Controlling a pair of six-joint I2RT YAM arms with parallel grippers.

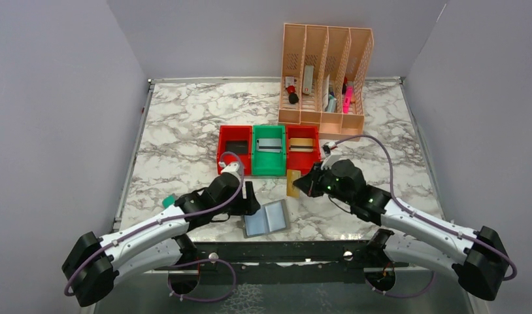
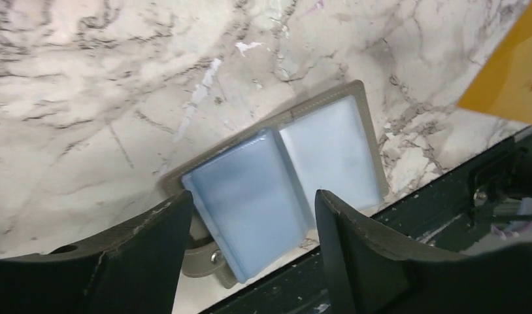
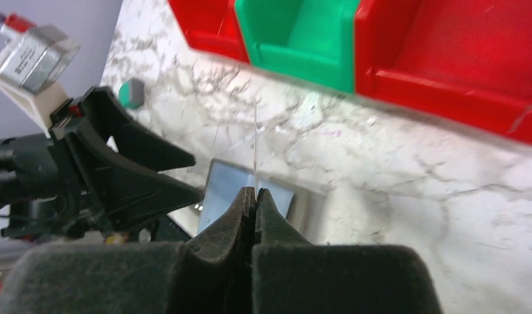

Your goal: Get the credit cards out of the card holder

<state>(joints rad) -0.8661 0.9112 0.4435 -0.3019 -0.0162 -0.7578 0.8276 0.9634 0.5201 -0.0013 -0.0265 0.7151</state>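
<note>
Two panels of the card holder [image 1: 265,219] lie spread open on the marble table [image 1: 185,124], low in the top view, with the holder's lower edge right at the table's dark front rail. Bare marble stretches above it and toward the left of the frame. Three bins, red [image 1: 234,149], green [image 1: 268,150] and red [image 1: 303,148], stand in a row higher up, with the peach organiser [image 1: 325,75] behind them. A teal block [image 1: 168,201] sits beside the left arm.

Each bin holds something flat, too small to make out. The left gripper [image 2: 253,196] has its fingers spread wide, and the holder's pale blue pockets show between them. Neither finger touches the holder, though one finger hides the holder's lower corner.

The right gripper [image 3: 255,194] is pinched tight on a gold-tan credit card [image 1: 293,183], which is edge-on and only a thin line in its own camera. In the top view that card sits up and to the right of the holder, clear of it.
</note>
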